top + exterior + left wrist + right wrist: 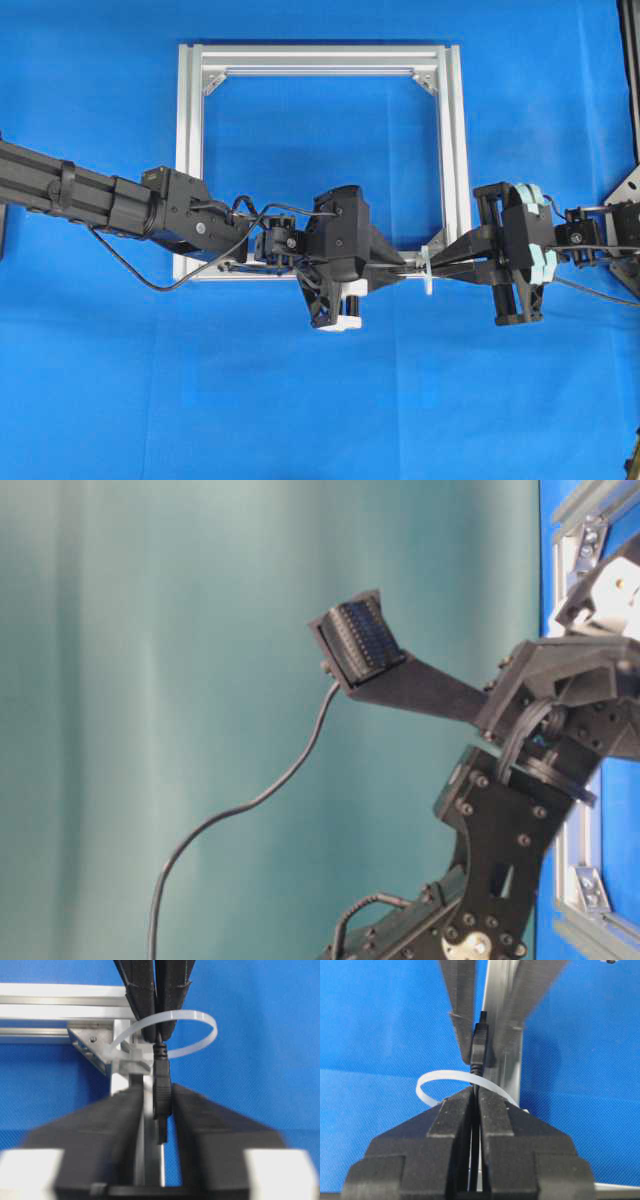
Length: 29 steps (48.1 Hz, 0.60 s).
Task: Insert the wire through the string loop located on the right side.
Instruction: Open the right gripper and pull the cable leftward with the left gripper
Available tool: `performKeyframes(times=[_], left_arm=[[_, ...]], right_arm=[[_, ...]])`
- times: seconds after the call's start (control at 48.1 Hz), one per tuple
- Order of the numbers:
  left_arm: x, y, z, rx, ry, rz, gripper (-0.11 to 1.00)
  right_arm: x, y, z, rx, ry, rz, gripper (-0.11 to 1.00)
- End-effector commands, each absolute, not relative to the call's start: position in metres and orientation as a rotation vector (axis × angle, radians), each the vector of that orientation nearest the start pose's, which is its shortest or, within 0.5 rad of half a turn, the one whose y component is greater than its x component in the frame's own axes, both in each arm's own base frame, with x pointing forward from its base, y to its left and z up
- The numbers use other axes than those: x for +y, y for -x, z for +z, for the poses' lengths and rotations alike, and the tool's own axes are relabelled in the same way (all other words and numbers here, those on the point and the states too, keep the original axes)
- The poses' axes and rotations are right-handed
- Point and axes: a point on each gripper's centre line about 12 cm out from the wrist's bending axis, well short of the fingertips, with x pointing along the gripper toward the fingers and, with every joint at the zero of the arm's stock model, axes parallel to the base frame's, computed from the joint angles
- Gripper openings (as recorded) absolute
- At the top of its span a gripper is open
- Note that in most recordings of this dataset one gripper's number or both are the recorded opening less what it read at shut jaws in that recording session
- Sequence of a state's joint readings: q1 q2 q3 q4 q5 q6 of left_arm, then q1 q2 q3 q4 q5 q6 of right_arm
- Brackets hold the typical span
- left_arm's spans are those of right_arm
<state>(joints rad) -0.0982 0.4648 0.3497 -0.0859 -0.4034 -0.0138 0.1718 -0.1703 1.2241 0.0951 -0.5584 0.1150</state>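
Note:
The wire's black plug [161, 1085] has come through the whitish string loop [210, 1027] at the silver frame's [190, 150] near right corner. My right gripper [475, 1091] is shut on the thin wire just behind the loop [427, 1082]. The plug [479, 1045] sticks out beyond the loop. My left gripper [157, 1091] has its blurred fingers on either side of the plug, pressed close, with only a thin slit at one side. Overhead, the left gripper [405, 270] and the right gripper [441, 267] meet tip to tip at the loop [428, 272].
The frame lies flat on blue cloth [320, 400]. A corner bracket [87, 1045] sits beside the loop's base. A thicker black cable [130, 270] sags from the left arm. In the table-level view a black cable [250, 805] hangs below a ribbed wrist camera [365, 640].

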Motion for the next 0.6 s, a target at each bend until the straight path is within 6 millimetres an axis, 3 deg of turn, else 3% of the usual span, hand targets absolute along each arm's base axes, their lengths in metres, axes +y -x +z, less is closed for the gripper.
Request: performKeyframes(times=[0.0,0.582], left_arm=[[-0.0466,-0.5061,0.1228,0.358,0.065,-0.049,0.07],[-0.0473,-0.5057,0.1231,0.358,0.064,-0.051,0.08]], right_arm=[[0.0398,-0.2621,0.1221,0.477,-0.136,0.075,-0.04],[0.0404,-0.2583,0.1162,0.529,-0.127,0.081,-0.04]])
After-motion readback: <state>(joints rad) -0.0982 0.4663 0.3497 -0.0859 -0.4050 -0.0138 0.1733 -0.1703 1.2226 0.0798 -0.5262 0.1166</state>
